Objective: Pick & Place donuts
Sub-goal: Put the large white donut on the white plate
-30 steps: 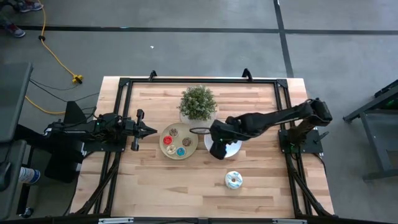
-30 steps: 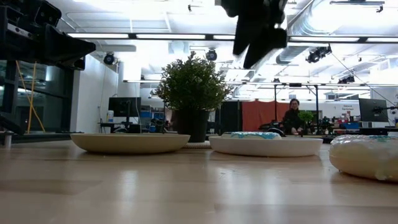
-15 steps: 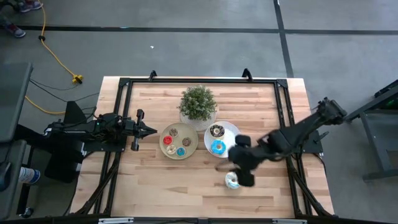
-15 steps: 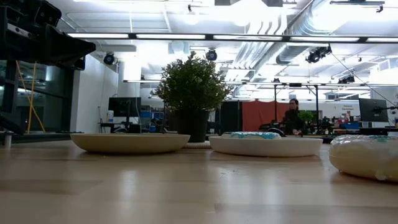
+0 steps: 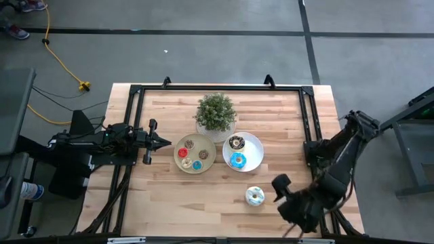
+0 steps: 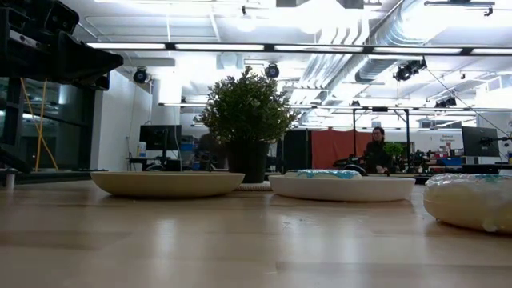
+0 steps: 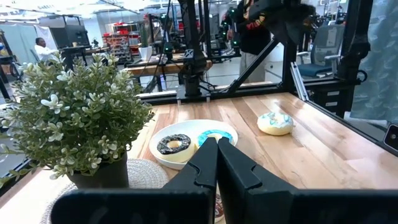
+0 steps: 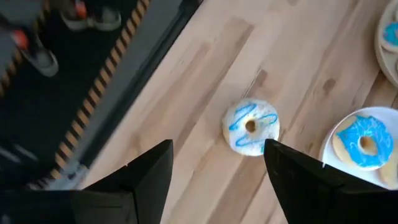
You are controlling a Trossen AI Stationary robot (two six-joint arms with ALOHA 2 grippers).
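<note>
A white donut with blue stripes (image 5: 255,196) lies flat on the table near its near edge. The white plate (image 5: 251,150) carries a chocolate donut (image 5: 236,142) and a blue donut (image 5: 237,160). Several small donuts sit in the tan plate (image 5: 195,154). My right gripper (image 5: 281,186) hangs open above the table's near right corner; in its wrist view the white donut (image 8: 251,127) shows far below, between the fingers. My left gripper (image 5: 163,142) waits shut at the left, beside the tan plate, pointing toward the white plate (image 7: 163,157).
A potted plant (image 5: 215,112) stands on a round mat behind the two plates, toward the far edge. A black frame rail (image 5: 308,115) runs along the table's sides. Bare wood lies left of the white donut along the near edge. A person (image 6: 374,150) shows far off in the room.
My right gripper has swung from above the white plate toward the near edge and the right, passing over the white donut, and has left the low view upward. The blue and chocolate donuts on the white plate have come into sight. The left arm kept still.
</note>
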